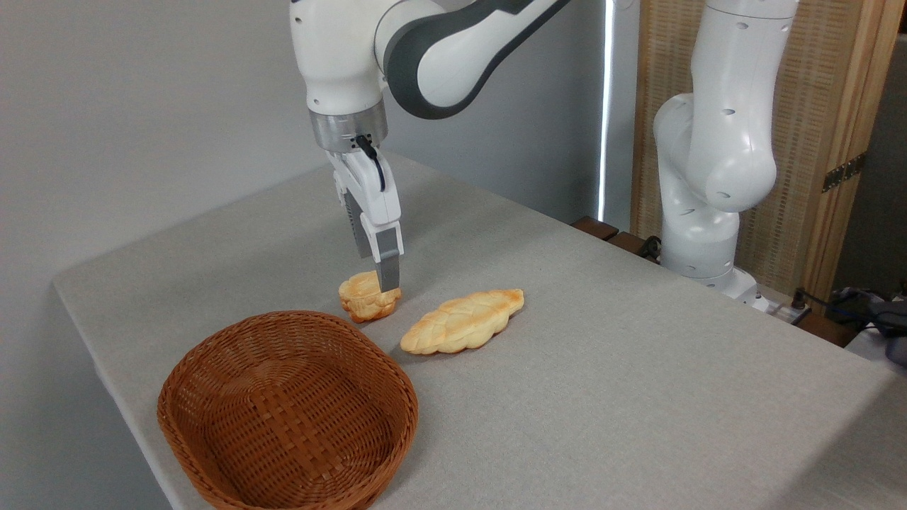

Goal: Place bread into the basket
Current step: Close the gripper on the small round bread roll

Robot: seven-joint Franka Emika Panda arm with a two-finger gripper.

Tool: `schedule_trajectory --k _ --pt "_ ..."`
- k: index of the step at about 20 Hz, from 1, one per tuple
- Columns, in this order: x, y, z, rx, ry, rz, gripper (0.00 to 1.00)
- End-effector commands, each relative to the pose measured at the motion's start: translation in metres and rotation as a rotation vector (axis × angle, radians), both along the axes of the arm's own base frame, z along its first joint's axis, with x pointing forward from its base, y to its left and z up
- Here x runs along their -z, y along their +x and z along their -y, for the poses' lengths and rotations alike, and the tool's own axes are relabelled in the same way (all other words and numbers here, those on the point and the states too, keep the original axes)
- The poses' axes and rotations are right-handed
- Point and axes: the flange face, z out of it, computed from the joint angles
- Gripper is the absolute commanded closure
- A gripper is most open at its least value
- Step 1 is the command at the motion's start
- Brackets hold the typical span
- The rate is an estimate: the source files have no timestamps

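Observation:
The bread [360,299], a small lumpy golden bun, lies on the table just behind the basket's far rim. My gripper [380,282] hangs straight down over the bun's right side, turned edge-on to the camera. The near finger's [387,273] tip reaches the bun's top right, and the far finger shows partly behind it, set apart, so the gripper looks open. The bun rests on the table, unlifted. The basket [212,382], oval reddish-brown wicker with low sides, stands empty at the front left.
A longer braided loaf [464,321] lies just right of the bun. The table's left edge [92,354] runs close beside the basket. The arm's white base [701,212] stands at the back right, with cables [871,312] beyond.

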Motion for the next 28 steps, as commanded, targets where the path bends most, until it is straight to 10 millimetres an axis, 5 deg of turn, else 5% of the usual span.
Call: schedule_trajectory --k 1,19,20,25,28 --pt "0.007 -0.002 0.009 0.005 -0.002 0.024 0.00" --pt "0.042 0.012 0.021 0.016 0.026 0.029 0.00" --pt "0.042 0.012 0.021 0.016 0.026 0.029 0.02" --pt "0.042 0.013 0.019 0.044 0.063 0.047 0.43" --pt "0.042 0.013 0.018 0.042 0.064 0.045 0.46"
